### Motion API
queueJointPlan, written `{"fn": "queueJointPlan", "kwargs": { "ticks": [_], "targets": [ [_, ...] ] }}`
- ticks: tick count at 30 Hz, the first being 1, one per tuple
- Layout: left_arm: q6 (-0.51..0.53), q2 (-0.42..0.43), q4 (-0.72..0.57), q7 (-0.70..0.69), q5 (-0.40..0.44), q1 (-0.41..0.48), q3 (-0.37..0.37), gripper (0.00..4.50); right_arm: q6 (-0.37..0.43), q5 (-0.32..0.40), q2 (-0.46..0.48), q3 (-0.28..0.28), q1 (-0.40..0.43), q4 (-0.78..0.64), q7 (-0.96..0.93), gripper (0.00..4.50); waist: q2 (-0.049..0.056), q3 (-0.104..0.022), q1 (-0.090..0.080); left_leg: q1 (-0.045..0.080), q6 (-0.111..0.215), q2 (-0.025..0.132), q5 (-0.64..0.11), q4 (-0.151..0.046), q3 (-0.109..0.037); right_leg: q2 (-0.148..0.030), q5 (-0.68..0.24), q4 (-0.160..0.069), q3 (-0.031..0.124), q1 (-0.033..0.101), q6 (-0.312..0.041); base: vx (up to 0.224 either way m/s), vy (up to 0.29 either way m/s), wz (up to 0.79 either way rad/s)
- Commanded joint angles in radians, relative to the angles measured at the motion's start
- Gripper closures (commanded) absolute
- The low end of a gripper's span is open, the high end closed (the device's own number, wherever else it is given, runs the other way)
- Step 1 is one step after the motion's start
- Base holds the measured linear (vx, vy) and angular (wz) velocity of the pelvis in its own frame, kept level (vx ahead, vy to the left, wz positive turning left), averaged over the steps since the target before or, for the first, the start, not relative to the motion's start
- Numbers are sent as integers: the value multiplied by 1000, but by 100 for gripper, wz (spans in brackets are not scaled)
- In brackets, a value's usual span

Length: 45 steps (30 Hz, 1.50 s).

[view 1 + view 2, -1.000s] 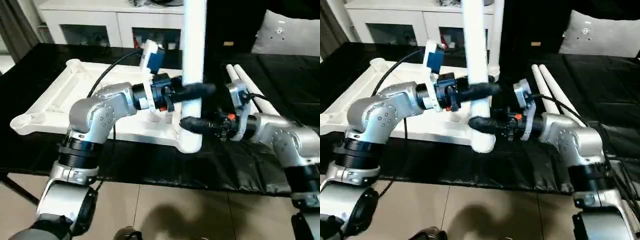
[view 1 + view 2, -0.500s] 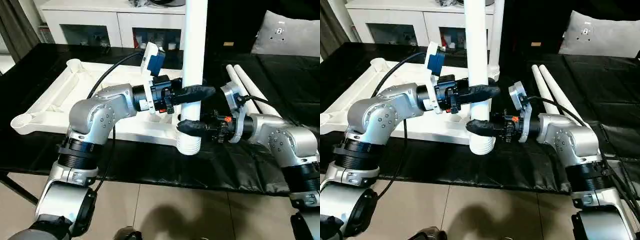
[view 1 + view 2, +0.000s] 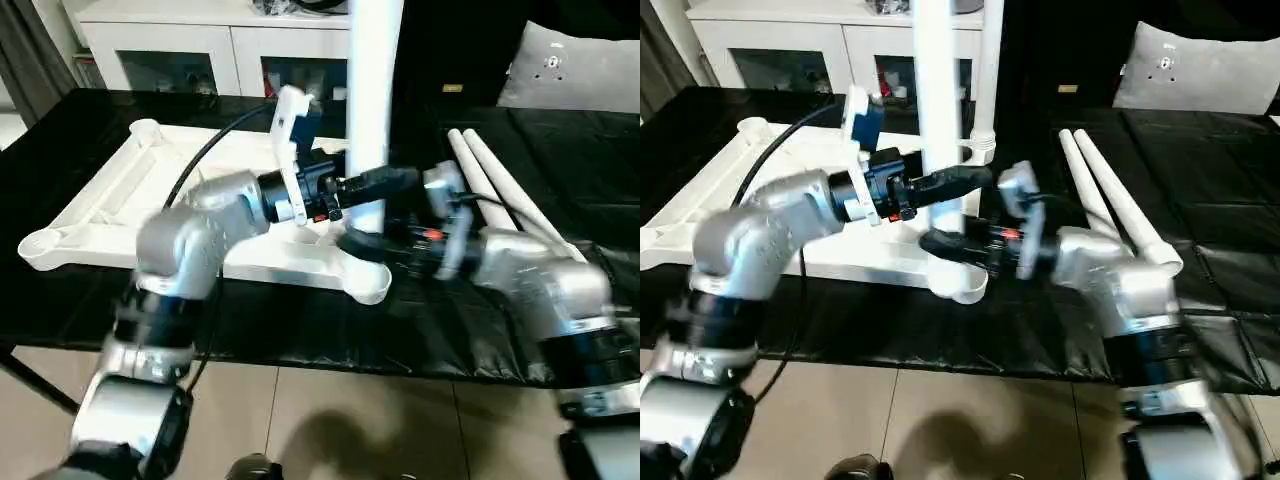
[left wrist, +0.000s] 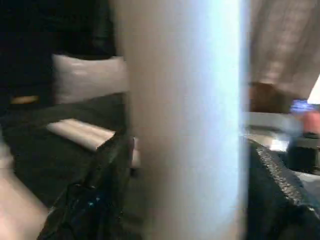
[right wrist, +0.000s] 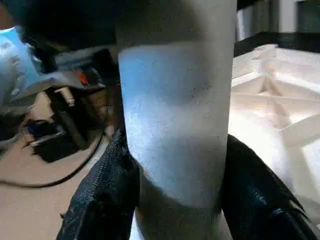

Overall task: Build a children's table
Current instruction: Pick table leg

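Observation:
The children's table lies as a white tabletop (image 3: 100, 200) upside down on a black-covered surface, ribs up. One white leg (image 3: 370, 90) stands upright over the near right corner socket (image 3: 368, 287). My right gripper (image 3: 360, 240) is shut on this leg low down, just above the socket; the right wrist view shows the tube (image 5: 175, 115) tight between both fingers (image 5: 107, 195). My left gripper (image 3: 385, 180) reaches the same leg from the left, higher up. A second leg (image 3: 987, 80) stands upright at the far right corner. Two more legs (image 3: 500, 180) lie on the surface at the right.
A white cabinet (image 3: 200, 50) with glass doors stands behind the table. A pale cushion (image 3: 580, 65) lies at the back right. The black surface's front edge (image 3: 300, 350) runs below the tabletop, with tiled floor in front of it.
The upright leg and both grippers have shifted left and back onto the near right corner. Its ribbed lower end, earlier in front of the corner, is now at the corner socket, below my right gripper.

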Motion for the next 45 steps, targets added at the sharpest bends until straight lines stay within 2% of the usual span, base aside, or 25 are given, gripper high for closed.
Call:
{"fn": "queueJointPlan", "kwargs": {
  "ticks": [1,6,7,10,11,12,13,23,24,25,28,30,31,34,38,40,42,45],
  "targets": [
    [-22,-24,-10,72,13,-6,22,148,-19,-10,6,-22,4,-7,-32,257,-17,-80,-2,20,5,27,-140,-62,-5,-66,-207,-75,34,56,-160,0,0,0],
    [-25,-68,-24,154,14,2,50,160,-28,-18,21,-24,8,-6,-54,257,-21,-80,-2,17,15,24,-137,-62,-5,-66,-197,-75,34,58,-164,0,0,0],
    [-26,-74,-25,161,14,4,53,187,-29,-19,21,-23,10,-7,-56,257,-22,-79,-2,16,19,24,-137,-61,-5,-66,-207,-76,34,57,-160,0,0,0],
    [-35,-93,-26,183,23,11,52,202,-36,-26,24,-18,14,-7,-65,257,-19,-79,-3,17,20,25,-135,-61,-6,-65,-210,-77,33,56,-160,0,0,0],
    [-37,-95,-27,183,24,13,49,230,-37,-28,25,-18,15,-8,-67,257,-20,-79,-4,17,20,25,-139,-61,-5,-65,-209,-78,33,56,-160,0,0,0],
    [-37,-96,-29,185,23,15,47,230,-37,-29,25,-18,15,-8,-68,257,-21,-79,-4,16,20,24,-142,-61,-5,-66,-213,-78,33,57,-158,0,0,0],
    [-37,-97,-30,188,22,15,46,238,-38,-29,25,-18,15,-8,-70,257,-17,-78,-4,17,19,25,-149,-62,-6,-65,-220,-80,33,55,-156,0,0,0],
    [-18,-111,-26,212,15,16,49,260,-48,-44,24,-15,20,-6,-88,257,-19,-78,-5,18,19,25,-149,-62,-6,-64,-213,-79,33,55,-160,0,0,0],
    [-19,-114,-21,219,15,15,51,261,-52,-51,22,-16,18,-1,-94,257,-31,-78,-7,18,22,25,-147,-62,-4,-64,-212,-80,34,56,-158,0,0,0],
    [-23,-117,-13,225,16,12,53,261,-49,-56,22,-17,14,10,-102,257,-28,-78,-5,18,24,26,-138,-62,-4,-66,-215,-77,34,55,-159,0,0,0],
    [-29,-120,1,237,15,4,64,262,-47,-61,21,-18,9,19,-102,257,-29,-78,-7,18,24,25,-142,-62,-4,-65,-227,-79,34,55,-153,0,0,0],
    [-30,-120,2,236,15,4,66,262,-46,-61,23,-22,8,20,-110,257,-25,-78,-7,19,22,26,-140,-62,-5,-65,-218,-79,34,54,-152,0,0,0],
    [-31,-118,6,229,13,4,67,262,-45,-58,27,-33,4,25,-124,187,-24,-78,-8,18,22,26,-140,-61,-4,-65,-211,-79,34,54,-155,0,0,0],
    [-32,-115,17,218,10,1,70,262,-52,-53,27,-49,1,34,-130,181,-24,-77,-9,19,20,24,-144,-62,-4,-64,-210,-80,34,54,-158,0,0,0],
    [-27,-100,37,179,-6,-9,71,262,-39,-36,6,-53,8,17,-97,137,-25,-78,-8,20,22,23,-144,-61,-4,-63,-208,-80,34,55,-157,0,0,0],
    [-5,-67,60,86,-39,-28,64,262,7,8,-38,-59,13,-13,-16,121,-31,-77,-6,20,27,23,-143,-62,-3,-64,-218,-79,34,57,-151,0,0,0],
    [13,-50,66,26,-69,-40,68,262,34,29,-64,-64,9,-18,21,100,-30,-78,-3,20,32,23,-130,-61,-3,-64,-213,-76,35,58,-153,0,0,0],
    [43,-36,75,-17,-100,-54,78,262,46,39,-83,-70,1,-12,44,79,-31,-78,-5,21,35,25,-121,-60,-2,-65,-184,-74,34,56,-173,0,0,0]
  ]
}}
